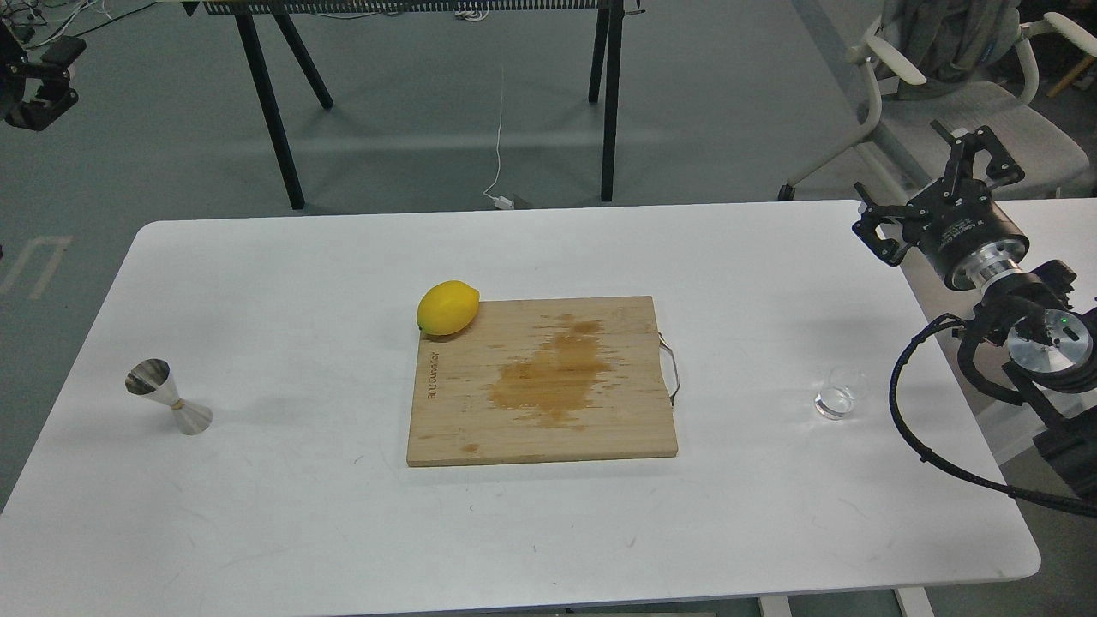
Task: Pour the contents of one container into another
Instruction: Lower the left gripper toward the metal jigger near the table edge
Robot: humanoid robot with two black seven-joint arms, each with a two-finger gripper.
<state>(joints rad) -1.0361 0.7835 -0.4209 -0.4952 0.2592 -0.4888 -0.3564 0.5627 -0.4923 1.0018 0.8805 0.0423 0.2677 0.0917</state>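
The clear glass tumbler (838,395) stands upright on the white table (283,514) near its right edge. The steel hourglass jigger (168,398) stands on the table's left side. My right gripper (924,184) hovers open and empty above the table's far right corner, well behind the tumbler. Only a dark piece of my left gripper (38,73) shows at the upper left corner, far from the jigger, and its fingers cannot be told apart.
A wooden cutting board (542,381) with a wet stain and a wire handle lies at mid-table. A yellow lemon (447,308) rests at its far left corner. Behind the table stand black trestle legs (272,111) and an office chair (951,94).
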